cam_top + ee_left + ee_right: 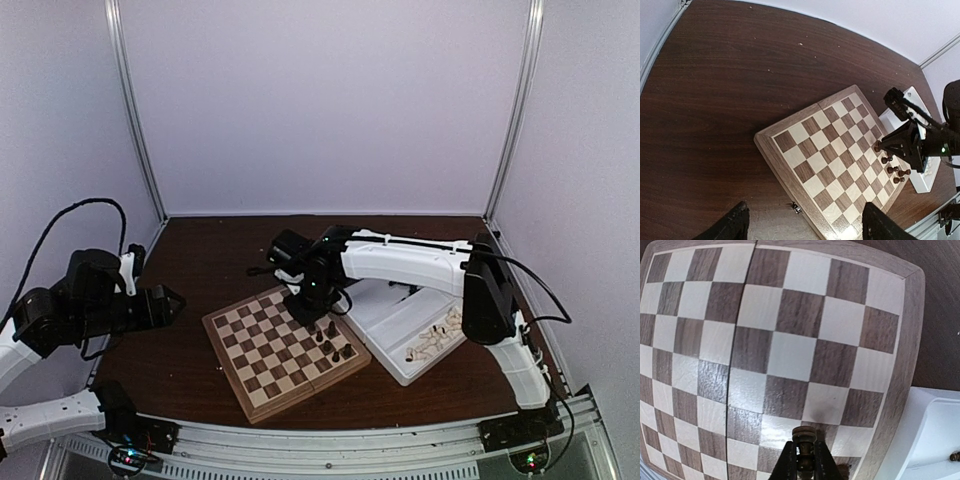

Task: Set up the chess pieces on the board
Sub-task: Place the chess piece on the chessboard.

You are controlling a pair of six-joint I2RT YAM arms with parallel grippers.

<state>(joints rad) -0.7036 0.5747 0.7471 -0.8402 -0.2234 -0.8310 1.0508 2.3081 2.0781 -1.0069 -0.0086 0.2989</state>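
The board [262,352] lies at an angle in the middle of the dark table. Several dark chess pieces [331,341] stand near its right edge, and the left wrist view shows them too [893,170]. My right gripper [805,461] is shut on a dark chess piece [805,436], held just above a square by the board's right border [790,340]; from above, that gripper [301,304] hangs over the board's far right corner. My left gripper [805,227] is open, well above the board's near-left edge [785,170], with nothing between its fingers [733,224].
A white two-compartment tray [392,322] sits just right of the board, holding pale cream pieces [435,341]. In the right wrist view the tray's corner [935,435] adjoins the board border. White walls enclose the table.
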